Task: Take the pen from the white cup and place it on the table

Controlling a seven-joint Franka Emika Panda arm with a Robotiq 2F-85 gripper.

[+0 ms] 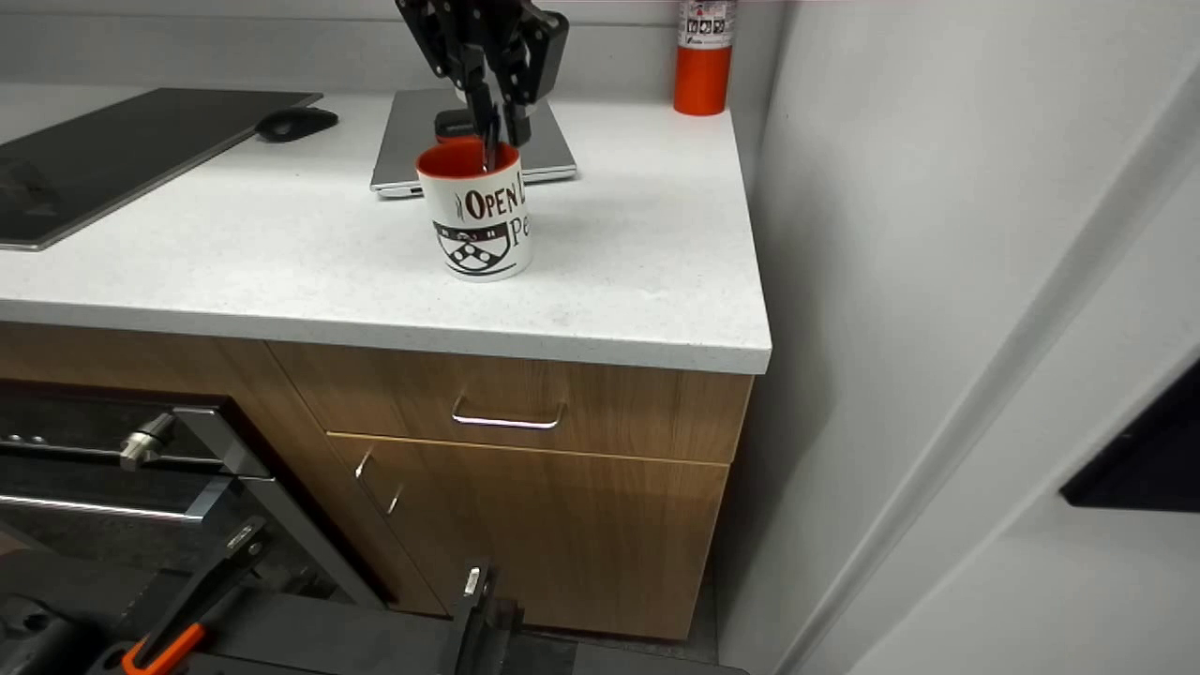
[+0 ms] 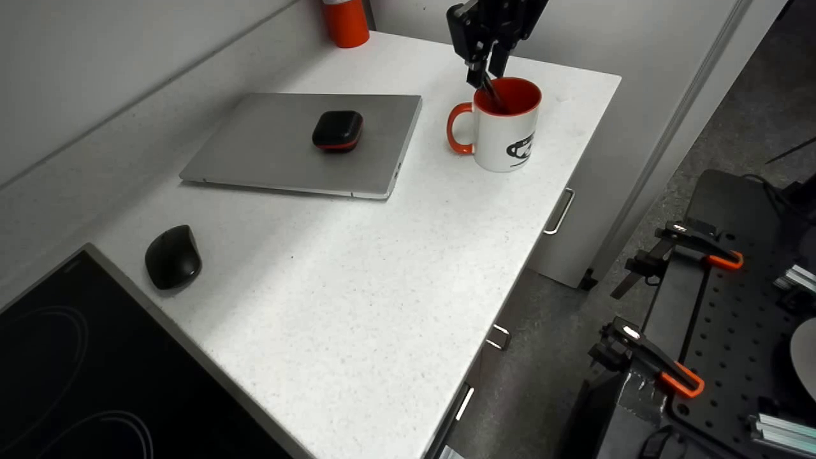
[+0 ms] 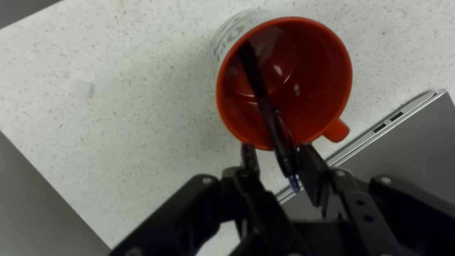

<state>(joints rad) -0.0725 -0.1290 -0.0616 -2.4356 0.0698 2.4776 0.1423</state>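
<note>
Parted fingers [image 3: 313,173] straddle a pen [image 3: 268,112] leaning in a mug [image 2: 500,137] on the counter [image 2: 357,280], right of a laptop [image 2: 274,140] in an exterior view

White cup [image 1: 476,216]: "OPEN", probably "L" next, "Pe" beside shield crest [image 1: 473,250]. Red canister [image 1: 703,80] label [image 1: 707,26]: pictograms, print too small.

We have broad room over the countertop [image 2: 357,293] between the cooktop [image 2: 108,357] and the white mug [image 2: 505,141], with a computer mouse [image 2: 173,258] near the cooktop's edge. The mug's handle [image 3: 336,131] juts toward the closed laptop [image 3: 405,163], narrowing that side. Inside the gripper [image 3: 277,153], a gap separates the pen [image 3: 262,97] from one finger [image 3: 249,156].
</note>
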